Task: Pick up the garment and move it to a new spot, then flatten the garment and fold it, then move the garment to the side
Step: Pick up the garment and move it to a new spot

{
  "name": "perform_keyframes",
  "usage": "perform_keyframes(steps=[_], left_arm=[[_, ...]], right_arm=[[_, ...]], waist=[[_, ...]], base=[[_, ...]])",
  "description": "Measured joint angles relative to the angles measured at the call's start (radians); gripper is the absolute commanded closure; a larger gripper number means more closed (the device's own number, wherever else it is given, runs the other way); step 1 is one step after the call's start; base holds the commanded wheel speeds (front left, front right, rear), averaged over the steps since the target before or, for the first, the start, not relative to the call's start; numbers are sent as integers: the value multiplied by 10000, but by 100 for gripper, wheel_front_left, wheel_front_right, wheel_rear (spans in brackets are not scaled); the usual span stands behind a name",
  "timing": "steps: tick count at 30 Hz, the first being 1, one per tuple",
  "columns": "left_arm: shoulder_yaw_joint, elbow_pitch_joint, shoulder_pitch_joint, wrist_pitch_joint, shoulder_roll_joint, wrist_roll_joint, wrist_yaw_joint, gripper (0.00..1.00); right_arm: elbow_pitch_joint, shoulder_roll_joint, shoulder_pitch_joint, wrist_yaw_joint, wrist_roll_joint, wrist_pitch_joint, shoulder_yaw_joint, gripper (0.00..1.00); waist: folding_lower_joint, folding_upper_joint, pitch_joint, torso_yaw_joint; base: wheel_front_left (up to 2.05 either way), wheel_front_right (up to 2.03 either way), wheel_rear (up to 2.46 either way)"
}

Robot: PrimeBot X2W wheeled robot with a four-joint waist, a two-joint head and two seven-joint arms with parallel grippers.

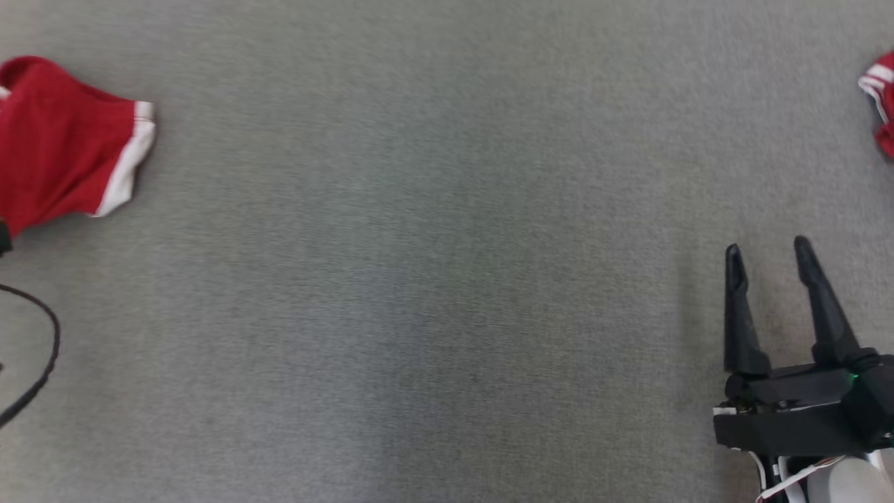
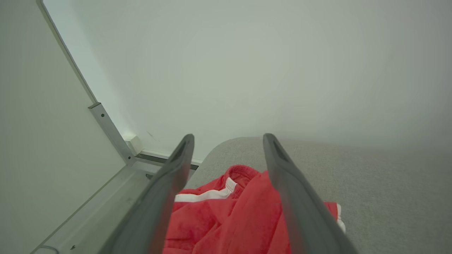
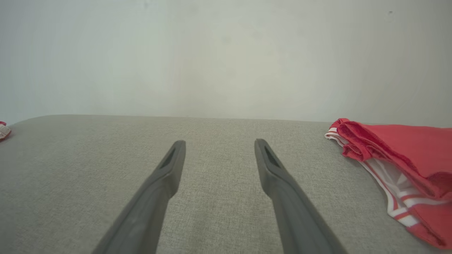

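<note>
A red garment (image 1: 63,140) with white trim lies crumpled at the far left of the grey cloth-covered table (image 1: 433,265). In the left wrist view this garment (image 2: 226,211) sits near the table's rounded corner, under and between the fingers of my left gripper (image 2: 229,137), which is open and holds nothing. My right gripper (image 1: 767,250) stands open over bare cloth at the lower right, fingers pointing up the view. In the right wrist view, the right gripper (image 3: 219,142) has nothing between its fingers.
A second red garment (image 1: 881,98) with white stripes lies at the far right edge and also shows in the right wrist view (image 3: 406,155), to the gripper's right. A black cable (image 1: 42,349) loops at the left edge. A pale wall (image 3: 226,53) stands behind the table.
</note>
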Motion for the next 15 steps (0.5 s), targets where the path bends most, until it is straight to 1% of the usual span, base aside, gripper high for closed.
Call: perform_keyframes(steps=[5,10,11,12,15], left_arm=[[-351,1210,-633,378,157,-267,-15,0],[-838,2314,-1161,1112,330,-612,-58,0],[-1053,2654,-1381,1484,366,-926,-71,0],[-1216,2878,-1473,1873,397,-1007,-71,0],[-1478,3384,-1650,2859,408,-1507,-73,0]], right_arm=[[-447,-12,-58,0,0,203,-56,0],[-711,-8,-123,0,-54,320,-59,0],[-769,-12,-135,0,-86,334,-63,0],[-786,-19,-137,0,-86,368,-61,0],[-882,-35,-145,0,-92,420,-90,0]], waist=[[-1,0,498,-391],[-1,0,854,-639],[-1,0,955,-698],[-1,0,991,-724],[-2,-1,1078,-766]], base=[[0,0,0],[0,0,0],[0,0,0],[0,0,0],[0,0,0]])
